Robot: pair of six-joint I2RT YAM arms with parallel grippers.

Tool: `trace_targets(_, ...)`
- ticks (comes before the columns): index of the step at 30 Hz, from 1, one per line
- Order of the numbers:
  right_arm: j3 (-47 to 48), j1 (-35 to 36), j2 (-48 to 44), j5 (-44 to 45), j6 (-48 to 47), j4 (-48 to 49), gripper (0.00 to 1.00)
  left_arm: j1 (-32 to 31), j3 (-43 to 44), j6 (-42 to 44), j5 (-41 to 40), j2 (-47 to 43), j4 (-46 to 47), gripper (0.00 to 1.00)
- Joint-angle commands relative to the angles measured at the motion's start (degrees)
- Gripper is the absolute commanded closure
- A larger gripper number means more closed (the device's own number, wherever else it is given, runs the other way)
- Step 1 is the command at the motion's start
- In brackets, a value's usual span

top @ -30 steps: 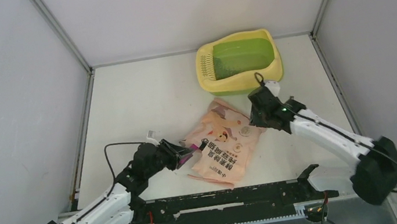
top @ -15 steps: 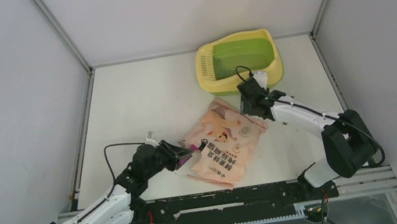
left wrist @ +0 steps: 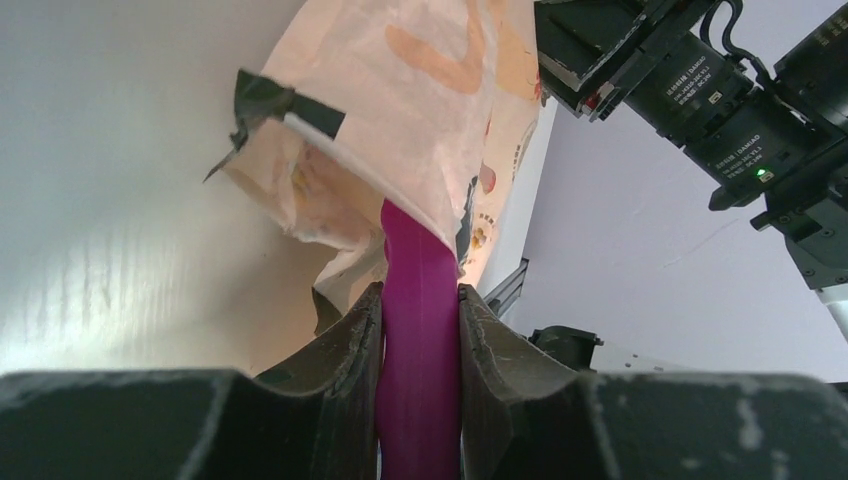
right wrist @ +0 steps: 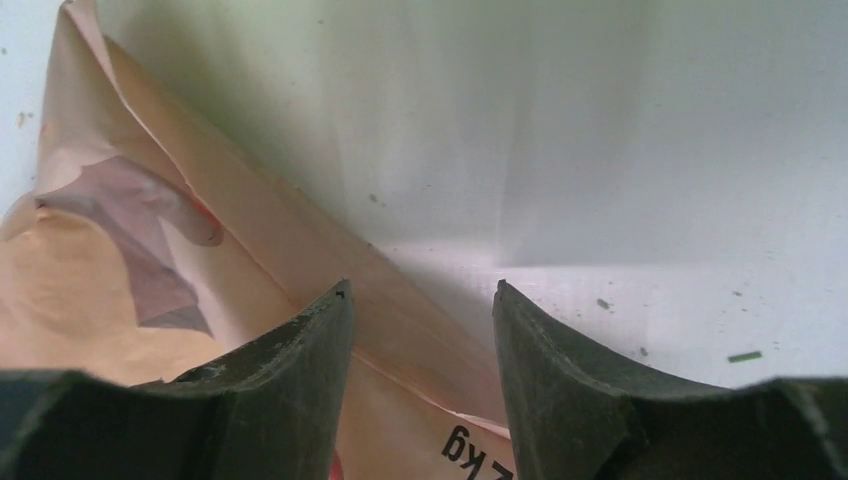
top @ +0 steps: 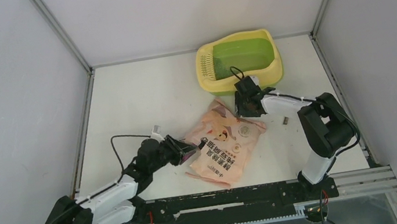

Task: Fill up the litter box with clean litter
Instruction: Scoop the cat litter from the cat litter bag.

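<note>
With my left fingers (left wrist: 345, 350) clamped on the scoop (left wrist: 420, 300) in the mouth of the bag (top: 223, 140), I should close my parted right fingers (right wrist: 290, 370) on its far corner to steady it, the litter box (top: 206, 81) sitting at the far edge of the desk (top: 141, 96).

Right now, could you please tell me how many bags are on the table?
1. The bag lies mid-table, nearer than the litter box; the left gripper holds a scoop at its mouth. No other shows.
</note>
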Motion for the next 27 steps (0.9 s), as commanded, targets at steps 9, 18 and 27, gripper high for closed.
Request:
trace_targets(9, 2.24, 7.05, 0.99, -6.43, -2.39, -1.11, 0.40, 0.20, 5.25, 11.40, 2.11, 20.32, 13.31, 1.00)
trace_targets(18, 0.47, 8.67, -4.79, -2.86, -1.21, -7.49, 0.39, 0.23, -0.53, 12.47, 5.70, 24.17, 34.81, 1.00)
trace_targets(27, -2.31, 6.16, -21.50, -1.04, -2.25, -16.96, 0.37, -0.74, -5.38, 4.73, 12.62, 40.68, 63.17, 0.99)
